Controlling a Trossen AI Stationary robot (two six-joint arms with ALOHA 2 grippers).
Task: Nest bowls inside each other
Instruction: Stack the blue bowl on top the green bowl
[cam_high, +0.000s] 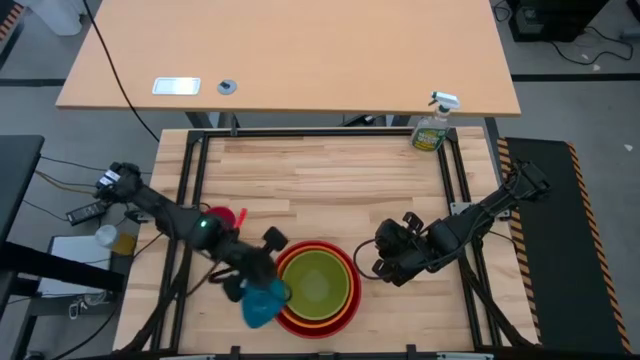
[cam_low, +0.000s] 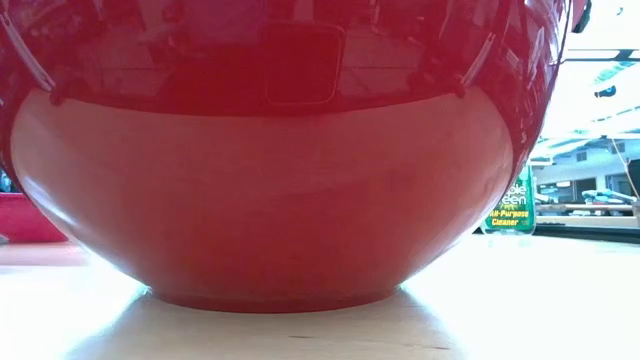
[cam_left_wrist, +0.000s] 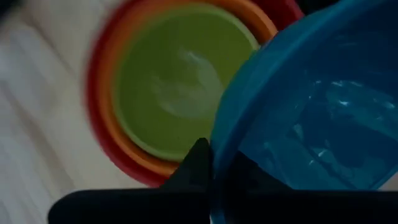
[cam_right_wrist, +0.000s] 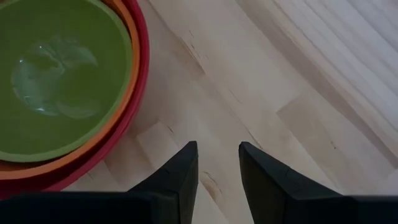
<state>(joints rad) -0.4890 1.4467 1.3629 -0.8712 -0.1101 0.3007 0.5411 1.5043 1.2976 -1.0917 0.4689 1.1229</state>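
Note:
The red bowl (cam_high: 345, 312) stands near the table's front edge with the orange bowl (cam_high: 286, 285) and the yellow-green bowl (cam_high: 318, 285) nested inside it. The red bowl (cam_low: 270, 200) fills the low view. My left gripper (cam_high: 250, 285) is shut on the blue bowl (cam_high: 263, 305), just left of the stack. The pink bowl (cam_high: 226, 217) rests on the table farther back on the left, beside my left arm. My right gripper (cam_high: 376, 262) hovers open to the right of the stack, with nothing between its fingers (cam_right_wrist: 186, 165). My left gripper holds the blue bowl by its rim (cam_left_wrist: 219, 146), with one finger (cam_left_wrist: 198, 163) outside the wall and the other inside. The fingers slant down from the table's left. The bowl is tilted and lifted off the table, beside and above the stack's near-left rim.
A green spray bottle (cam_high: 432, 128) stands at the table's far right corner. Bare wood lies behind the stack and to its right (cam_right_wrist: 298, 93). A black frame (cam_high: 190, 170) runs along the table's sides.

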